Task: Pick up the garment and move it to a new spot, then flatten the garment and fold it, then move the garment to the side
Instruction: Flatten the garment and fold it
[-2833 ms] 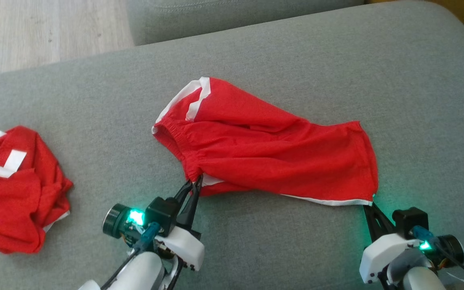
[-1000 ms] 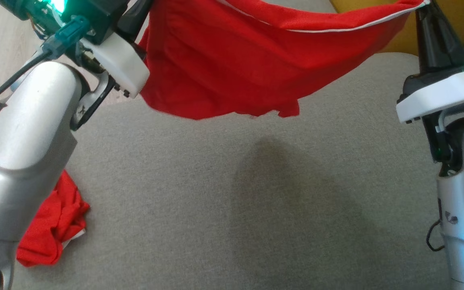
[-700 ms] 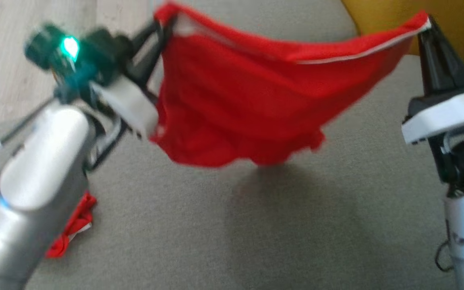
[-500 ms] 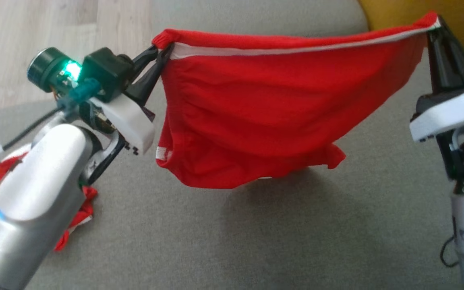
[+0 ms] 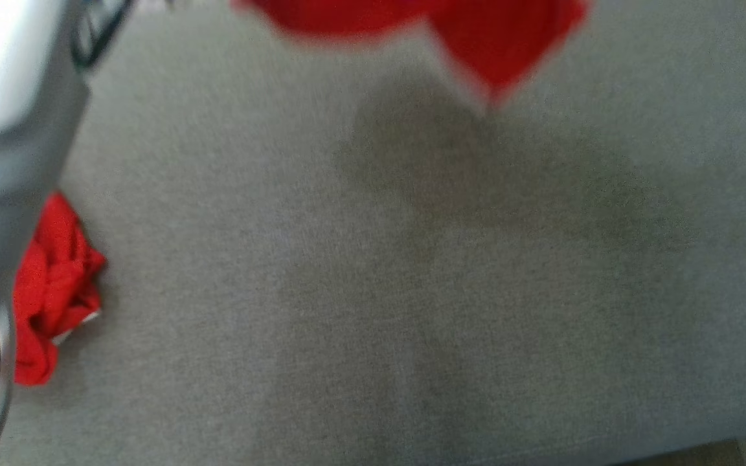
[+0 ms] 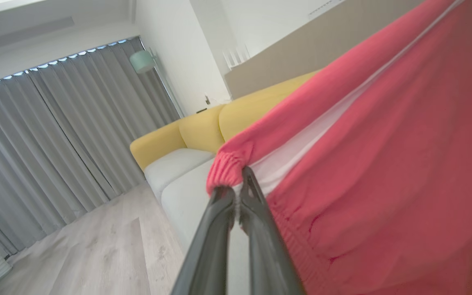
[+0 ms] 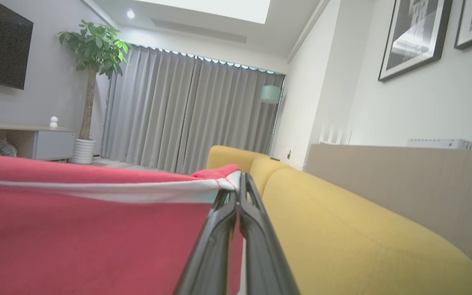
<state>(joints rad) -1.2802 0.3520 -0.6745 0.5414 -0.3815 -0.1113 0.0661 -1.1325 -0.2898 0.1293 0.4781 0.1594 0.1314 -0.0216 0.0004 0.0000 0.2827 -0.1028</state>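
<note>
The garment (image 5: 476, 39), red shorts with white trim, hangs in the air above the grey cushion (image 5: 379, 291); in the blurred head view only its lower edge shows at the top. My left gripper (image 6: 236, 190) is shut on the gathered waistband corner of the garment (image 6: 383, 164). My right gripper (image 7: 236, 186) is shut on a white-trimmed hem corner of the garment (image 7: 76, 229), which stretches away to the left in that view. The left forearm (image 5: 4, 129) crosses the head view's left side.
A second crumpled red garment (image 5: 49, 291) lies on the cushion at the left, partly behind my forearm. A yellow sofa (image 7: 363, 229) stands beyond the cushion. The wood floor (image 6: 96, 254) and grey curtains (image 6: 55, 143) lie farther off.
Both grippers have lifted the garment off the cushion and hold it stretched between them. The head view has shifted, so the garment now sits at the picture's top edge and is blurred.
</note>
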